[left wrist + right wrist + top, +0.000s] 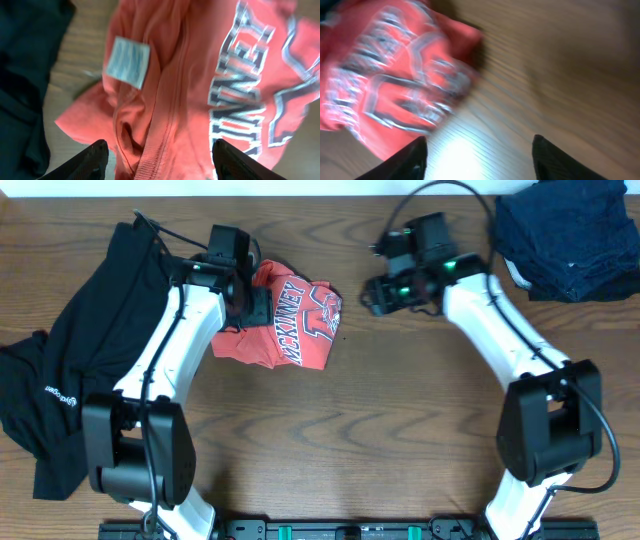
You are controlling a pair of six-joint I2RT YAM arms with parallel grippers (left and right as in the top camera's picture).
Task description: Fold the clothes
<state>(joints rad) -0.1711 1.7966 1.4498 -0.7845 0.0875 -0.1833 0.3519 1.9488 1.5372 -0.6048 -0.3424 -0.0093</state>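
The red-orange T-shirt (pixel 290 320) with white-and-black lettering lies bunched on the table, left of centre. My left gripper (pixel 256 304) hovers over the shirt's left part. In the left wrist view the gripper (pixel 160 143) stands open, its fingers wide apart on either side of a rumpled seam fold of the shirt (pixel 170 100), and a white label (pixel 129 61) shows. My right gripper (pixel 373 292) is to the right of the shirt, open over bare wood (pixel 479 138). The shirt (pixel 395 75) appears blurred at the upper left there. A black top (pixel 80 350) lies at the far left.
A pile of dark blue cloth (pixel 565 235) sits at the back right corner. The black top spreads down the left side, partly under my left arm. Bare wooden table (pixel 400 410) lies in front of the shirt and between the arms.
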